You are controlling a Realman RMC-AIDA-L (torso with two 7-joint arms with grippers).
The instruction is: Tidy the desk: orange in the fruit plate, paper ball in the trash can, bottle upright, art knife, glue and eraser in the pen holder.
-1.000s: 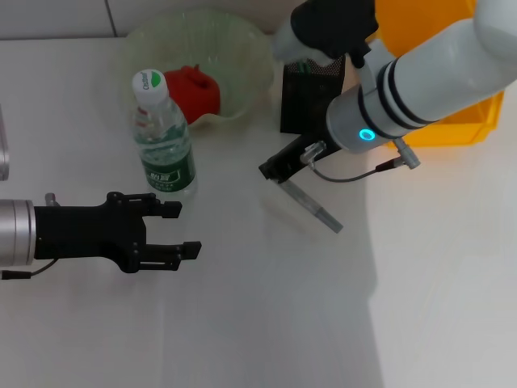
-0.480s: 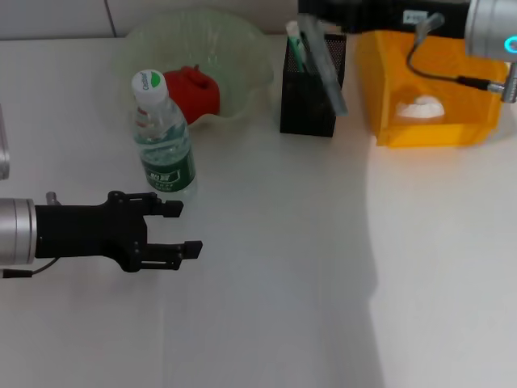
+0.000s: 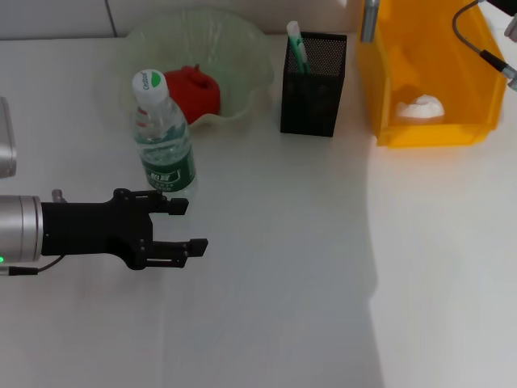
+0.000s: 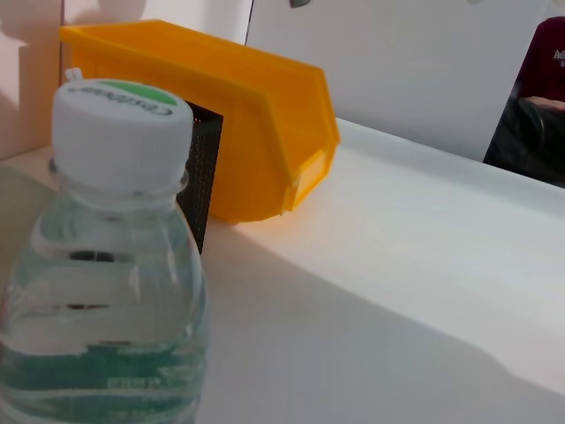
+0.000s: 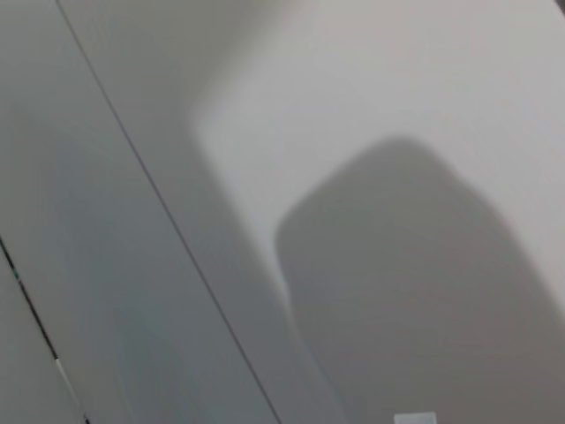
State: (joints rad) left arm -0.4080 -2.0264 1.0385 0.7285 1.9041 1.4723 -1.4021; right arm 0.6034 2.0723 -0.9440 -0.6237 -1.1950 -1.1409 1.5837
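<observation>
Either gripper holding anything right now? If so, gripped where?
Left gripper: nothing held; its fingers are open, beside the upright clear plastic water bottle. Right gripper: holding the thin grey stick by one end.

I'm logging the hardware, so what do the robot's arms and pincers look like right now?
The left pincer is matte black with two flat fingers on a silver cylindrical wrist, a thin black cable trailing beneath. Of the right arm, only a black cable with a silver connector shows.

A clear glossy plastic bottle with white ribbed cap (image 3: 163,139) stands on the smooth matt white worktop (image 3: 307,275); the black mesh metal pen holder (image 3: 313,84) looks dull, the orange plastic bin (image 3: 424,129) smooth.
</observation>
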